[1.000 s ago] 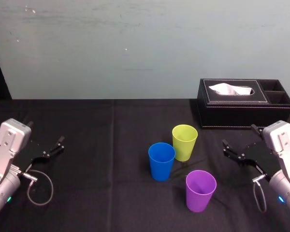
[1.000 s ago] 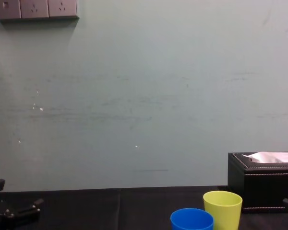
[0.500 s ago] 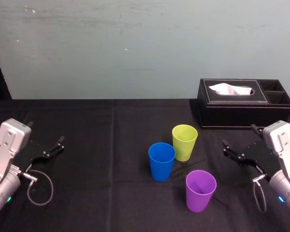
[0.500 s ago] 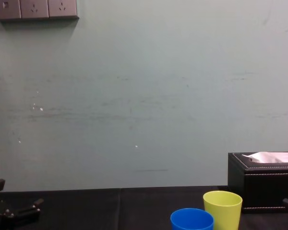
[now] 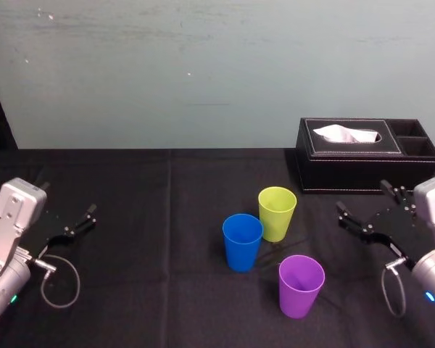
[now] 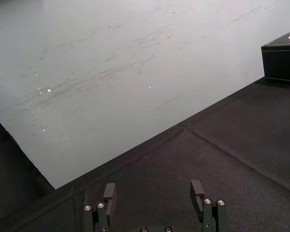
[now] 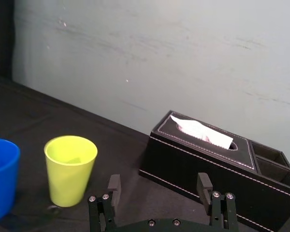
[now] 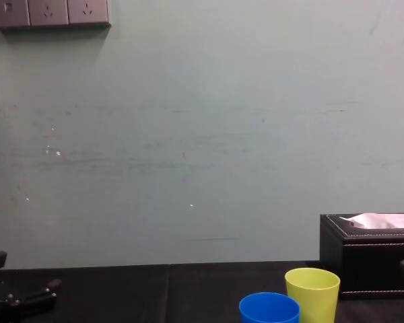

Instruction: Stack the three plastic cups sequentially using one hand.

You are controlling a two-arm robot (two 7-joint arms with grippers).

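Far to the left of the tissue box [image 5: 362, 174], your left claw [image 5: 76, 223] sits low over the black cloth [image 5: 152, 217], fingers spread wide with nothing between them. The three cups stand upright to the left of the box and nearer the robot. The blue cup [image 5: 242, 243] is farthest left, the yellow-green cup [image 5: 276, 214] stands just beside it and closest to the box, and the purple cup [image 5: 301, 286] is nearest the robot. A white tissue [image 5: 346, 134] pokes from the box's slot. In front of the box's right end, your right claw [image 5: 362, 197] is wide open and grips nothing. The head view lets you look into all three cups. The chest view gives you the blue and yellow-green rims side-on, with wall sockets [image 8: 48, 12] above. Since half a second ago the right claw has lifted and drawn slightly away from the cups, while the cups and left claw have not moved.
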